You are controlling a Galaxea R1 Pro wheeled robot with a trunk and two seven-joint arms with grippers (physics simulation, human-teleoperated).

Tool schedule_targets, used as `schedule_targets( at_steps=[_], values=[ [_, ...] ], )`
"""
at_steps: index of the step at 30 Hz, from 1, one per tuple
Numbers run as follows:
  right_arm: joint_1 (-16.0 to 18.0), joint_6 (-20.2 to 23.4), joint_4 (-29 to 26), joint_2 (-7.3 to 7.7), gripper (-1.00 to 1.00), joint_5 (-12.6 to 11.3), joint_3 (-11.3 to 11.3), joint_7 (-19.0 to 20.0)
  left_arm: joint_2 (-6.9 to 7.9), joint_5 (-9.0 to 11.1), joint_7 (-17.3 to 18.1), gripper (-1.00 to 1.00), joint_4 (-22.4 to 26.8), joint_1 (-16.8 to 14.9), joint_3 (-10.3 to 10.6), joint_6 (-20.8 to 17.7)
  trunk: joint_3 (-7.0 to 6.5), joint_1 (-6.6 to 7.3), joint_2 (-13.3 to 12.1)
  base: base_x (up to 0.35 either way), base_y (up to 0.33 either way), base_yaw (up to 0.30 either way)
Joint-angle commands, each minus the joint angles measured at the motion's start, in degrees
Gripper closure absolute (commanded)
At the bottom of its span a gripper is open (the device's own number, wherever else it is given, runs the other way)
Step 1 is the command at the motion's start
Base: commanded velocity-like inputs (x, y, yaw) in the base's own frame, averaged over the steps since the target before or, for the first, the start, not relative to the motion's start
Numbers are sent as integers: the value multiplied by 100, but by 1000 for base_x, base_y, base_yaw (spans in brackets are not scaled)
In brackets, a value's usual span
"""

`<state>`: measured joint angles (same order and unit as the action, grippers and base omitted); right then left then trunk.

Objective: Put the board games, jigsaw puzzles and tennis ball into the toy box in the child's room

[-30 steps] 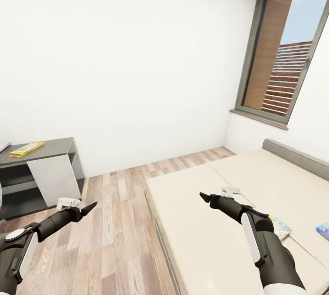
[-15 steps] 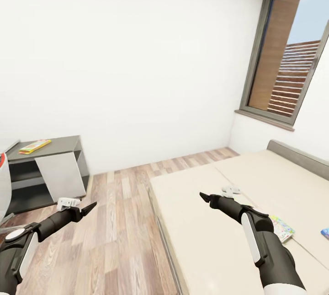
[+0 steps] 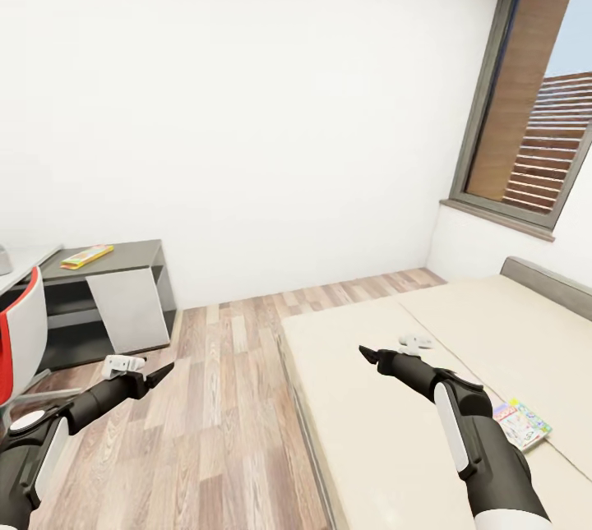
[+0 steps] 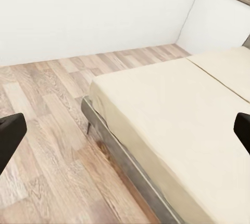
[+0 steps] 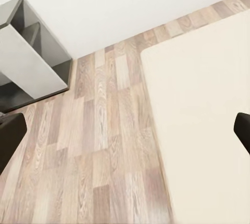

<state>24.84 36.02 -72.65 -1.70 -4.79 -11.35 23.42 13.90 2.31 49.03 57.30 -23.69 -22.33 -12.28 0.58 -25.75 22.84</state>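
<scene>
The bed (image 3: 386, 382) takes up the near right of the room, beige mattress on a grey frame, and one board game (image 3: 522, 423), a white-green box, lies flat on it close by the robot's right forearm. Off from the bed's foot, against the far wall, stands the dark lower wing of the worktop (image 3: 123, 255), with a jigsaw puzzle (image 3: 86, 255) lying flat on top of it. A red-and-white chair (image 3: 20, 337) stands nearer than that wing, well apart from the bed.

Both arms are held out in front, empty. The left tool (image 3: 140, 374) hangs over the wood floor (image 3: 222, 398) beside the bed; in its wrist view the fingertips (image 4: 10, 135) sit at opposite edges of the picture, so it looks spread wide with nothing between. The right tool (image 3: 393, 351) hangs over the mattress, likewise wide by its wrist view, holding nothing.

As I judge it, the job has hardly begun: the game is not yet picked up, the puzzle lies untouched, and I can't make out the toy box from here, so nearly all of the carrying is left
</scene>
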Motion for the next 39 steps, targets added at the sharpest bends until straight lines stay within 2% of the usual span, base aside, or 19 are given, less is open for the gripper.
schedule_targets(
  at_steps=[1, 9, 32, 39],
  values=[
    [4, 46, -4, -6, -100, -49, -17, 5, -1, 24, 26, -100, 0, -4, -9, -55, 6, -3, 7, 0, 0, 69],
    [4, 46, -3, -6, -100, -49, -17, 3, -1, 24, 28, -100, 0, -4, -9, -55, 6, -3, 7, 0, 0, 180],
    [4, 46, -3, -6, -100, -54, -15, 5, -1, 24, 46, -100, 0, -4, -9, -55, 6, -3, 7, -33, -22, 70],
    [4, 46, -4, -6, -100, -49, -16, 5, -1, 24, 38, -100, 0, -4, -9, -55, 6, -3, 7, 0, 0, 232]
  ],
)
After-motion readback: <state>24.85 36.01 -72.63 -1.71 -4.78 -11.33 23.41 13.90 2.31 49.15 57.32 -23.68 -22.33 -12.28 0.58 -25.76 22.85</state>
